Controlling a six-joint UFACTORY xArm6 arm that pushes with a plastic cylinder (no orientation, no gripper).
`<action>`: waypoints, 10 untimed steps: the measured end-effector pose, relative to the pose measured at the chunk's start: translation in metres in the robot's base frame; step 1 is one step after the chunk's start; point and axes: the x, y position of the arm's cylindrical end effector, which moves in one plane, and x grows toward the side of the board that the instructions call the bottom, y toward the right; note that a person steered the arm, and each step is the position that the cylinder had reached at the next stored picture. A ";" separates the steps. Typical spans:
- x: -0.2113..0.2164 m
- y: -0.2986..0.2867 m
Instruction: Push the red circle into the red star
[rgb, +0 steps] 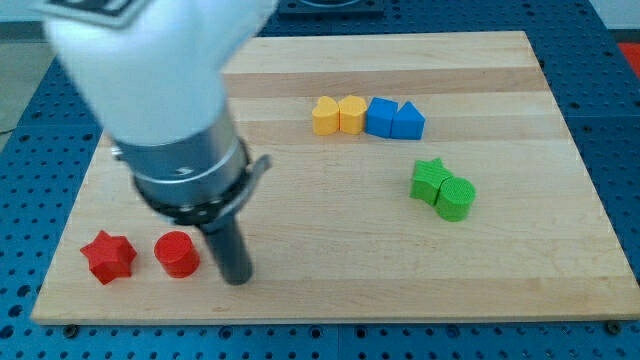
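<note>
While my tip (238, 279) sits just right of the red circle (177, 254), the red star (108, 257) lies close beyond.

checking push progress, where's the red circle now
The red circle sits near the board's bottom-left corner, between the red star on its left and my tip.
</note>
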 end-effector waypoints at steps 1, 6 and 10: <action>-0.013 -0.011; -0.016 -0.092; -0.085 0.091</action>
